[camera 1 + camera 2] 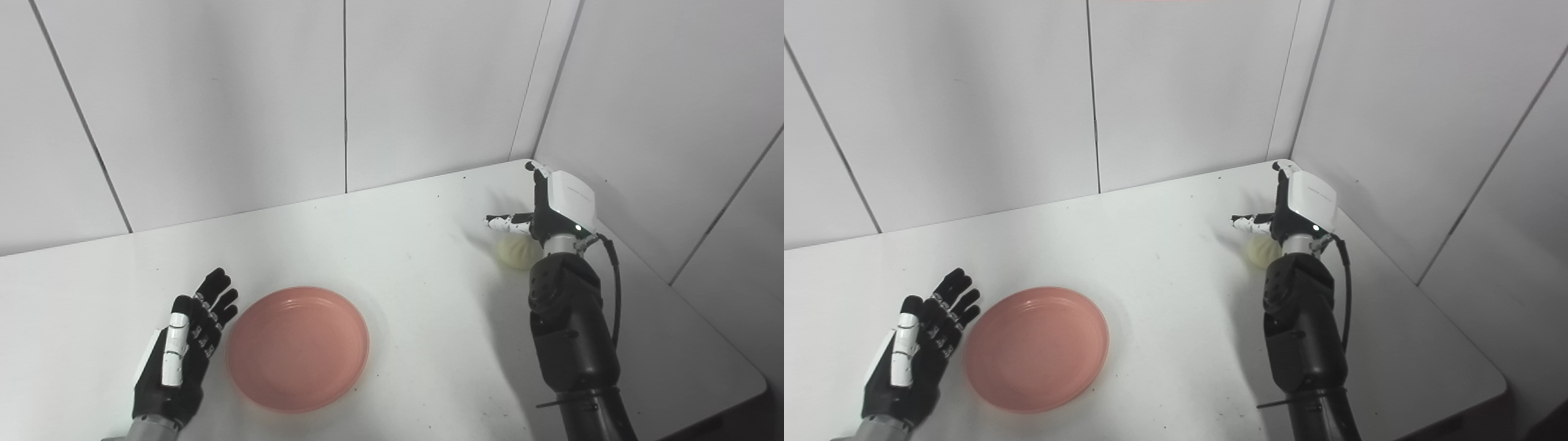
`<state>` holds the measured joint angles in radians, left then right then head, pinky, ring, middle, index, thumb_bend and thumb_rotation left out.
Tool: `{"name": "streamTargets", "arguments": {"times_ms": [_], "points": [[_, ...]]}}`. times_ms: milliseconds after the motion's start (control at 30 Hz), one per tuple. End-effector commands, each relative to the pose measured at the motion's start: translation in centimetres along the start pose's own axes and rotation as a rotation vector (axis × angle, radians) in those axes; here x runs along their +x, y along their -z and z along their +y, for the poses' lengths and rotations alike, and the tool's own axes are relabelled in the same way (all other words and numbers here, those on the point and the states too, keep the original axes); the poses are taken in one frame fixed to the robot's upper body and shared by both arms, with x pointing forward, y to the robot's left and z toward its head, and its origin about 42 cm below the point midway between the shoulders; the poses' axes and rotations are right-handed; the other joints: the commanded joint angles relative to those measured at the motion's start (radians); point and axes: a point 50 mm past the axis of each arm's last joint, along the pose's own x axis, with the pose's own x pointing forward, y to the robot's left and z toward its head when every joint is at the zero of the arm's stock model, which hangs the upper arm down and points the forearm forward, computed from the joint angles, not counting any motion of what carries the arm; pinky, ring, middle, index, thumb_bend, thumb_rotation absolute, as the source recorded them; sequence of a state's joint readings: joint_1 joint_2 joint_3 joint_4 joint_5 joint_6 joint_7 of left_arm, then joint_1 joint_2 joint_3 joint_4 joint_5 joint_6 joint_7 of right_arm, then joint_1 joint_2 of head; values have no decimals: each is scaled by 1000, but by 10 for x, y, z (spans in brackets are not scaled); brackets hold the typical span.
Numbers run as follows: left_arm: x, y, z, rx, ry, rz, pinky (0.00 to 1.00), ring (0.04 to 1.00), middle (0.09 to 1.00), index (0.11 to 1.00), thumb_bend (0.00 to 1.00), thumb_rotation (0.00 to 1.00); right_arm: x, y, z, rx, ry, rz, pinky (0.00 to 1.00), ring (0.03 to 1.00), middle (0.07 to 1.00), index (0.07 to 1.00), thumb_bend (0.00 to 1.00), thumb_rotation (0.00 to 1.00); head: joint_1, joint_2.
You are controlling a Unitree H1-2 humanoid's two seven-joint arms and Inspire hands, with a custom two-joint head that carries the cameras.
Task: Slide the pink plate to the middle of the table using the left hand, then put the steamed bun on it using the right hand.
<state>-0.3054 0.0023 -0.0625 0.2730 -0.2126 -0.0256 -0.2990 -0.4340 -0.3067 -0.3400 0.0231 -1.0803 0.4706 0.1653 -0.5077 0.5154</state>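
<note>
Pink plate (297, 348) looks parked mid-table, our left hand (184, 349) spread flat just beside it. Right hand (554, 208), fingers apart, hovers over the steamed bun (513, 252), well right of the plate — we'd say not grabbed yet.

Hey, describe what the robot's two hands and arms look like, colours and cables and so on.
The left hand is black with white panels along the thumb side and a grey wrist cuff. The right hand has a white rounded back plate with a small lit dot, black-and-white fingers, a metal wrist and a bulky black forearm with a black cable looping alongside.
</note>
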Motion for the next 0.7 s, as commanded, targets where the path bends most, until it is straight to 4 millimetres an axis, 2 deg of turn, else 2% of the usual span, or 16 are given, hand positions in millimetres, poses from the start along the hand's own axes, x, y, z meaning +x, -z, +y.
{"name": "streamTargets", "arguments": {"times_ms": [0, 33, 100, 267, 500, 667], "points": [[-14, 15, 13, -4, -16, 29, 942, 935, 948, 869, 700, 949, 9, -10, -17, -1, 36, -13, 766, 878, 887, 852, 802, 317, 1, 1], [-14, 14, 13, -4, -15, 30, 939, 936, 948, 867, 702, 952, 10, -9, -17, -11, 19, -7, 705, 843, 871, 842, 805, 317, 2, 1], [-14, 13, 12, 0, -14, 36, 939, 937, 949, 867, 707, 956, 11, -8, -15, -39, -12, 0, 656, 807, 852, 825, 803, 324, 3, 3], [-14, 14, 13, 3, -17, 37, 940, 934, 947, 870, 695, 969, 14, -6, -10, -63, -42, 18, 571, 755, 806, 793, 815, 308, 2, 3], [-14, 15, 14, 7, -12, 40, 945, 934, 947, 872, 690, 980, 20, 0, -3, -21, -110, 56, 583, 786, 820, 789, 832, 248, 1, 6], [-14, 15, 14, 11, -8, 37, 939, 930, 945, 870, 693, 979, 23, 2, 1, -95, -164, 55, 566, 767, 826, 789, 824, 304, 2, 9]]}}
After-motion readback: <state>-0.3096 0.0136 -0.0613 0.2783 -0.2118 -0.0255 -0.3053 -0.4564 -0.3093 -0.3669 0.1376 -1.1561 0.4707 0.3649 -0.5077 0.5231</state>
